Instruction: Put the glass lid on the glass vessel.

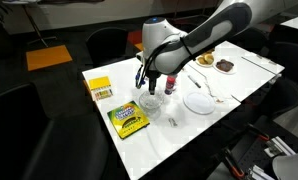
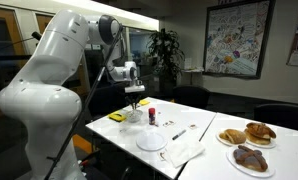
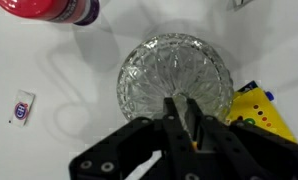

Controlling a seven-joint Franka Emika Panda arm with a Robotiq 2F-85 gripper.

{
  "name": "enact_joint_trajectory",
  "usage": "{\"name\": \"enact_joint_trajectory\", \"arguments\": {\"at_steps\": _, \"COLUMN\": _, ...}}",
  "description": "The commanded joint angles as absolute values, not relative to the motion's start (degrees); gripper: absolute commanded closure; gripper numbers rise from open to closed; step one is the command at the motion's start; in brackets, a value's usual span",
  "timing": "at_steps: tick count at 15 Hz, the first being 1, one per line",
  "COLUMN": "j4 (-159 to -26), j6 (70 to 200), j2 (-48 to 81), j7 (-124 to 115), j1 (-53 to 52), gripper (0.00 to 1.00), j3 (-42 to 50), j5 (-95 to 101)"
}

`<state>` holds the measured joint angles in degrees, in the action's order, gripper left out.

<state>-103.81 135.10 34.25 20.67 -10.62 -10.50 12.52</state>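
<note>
Gripper (image 3: 179,105) closed over the glass vessel (image 3: 174,68)
Fingers slightly apart over its middle, beside the crayon box (image 3: 261,112); they hold the glass lid

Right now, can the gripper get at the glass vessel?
Probably no: the gripper hangs directly over the glass vessel, with the held glass lid between them; the red bottle and the crayon box stand aside.
</note>
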Motion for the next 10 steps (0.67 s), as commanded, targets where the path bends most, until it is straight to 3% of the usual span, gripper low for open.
{"name": "enact_joint_trajectory", "arguments": {"at_steps": 1, "j4": -101.1, "j6": 132.8, "j2": 35.9, "j7": 22.8, "j1": -10.7, "gripper": 0.96, "j3": -11.6, "j5": 12.2}}
{"name": "enact_joint_trajectory", "arguments": {"at_steps": 7, "j4": -99.5, "j6": 132.2, "j2": 37.2, "j7": 22.7, "j1": -10.8, "gripper": 0.96, "j3": -11.9, "j5": 12.0}}
{"name": "enact_joint_trajectory", "arguments": {"at_steps": 8, "j4": -99.4, "j6": 132.3, "j2": 37.3, "j7": 22.6, "j1": -10.8, "gripper": 0.59, "j3": -11.9, "j5": 11.8}}
{"name": "enact_joint_trajectory", "arguments": {"at_steps": 10, "j4": -98.9, "j6": 132.3, "j2": 37.6, "j7": 22.4, "j1": -10.7, "gripper": 0.52, "j3": -11.8, "j5": 11.8}}
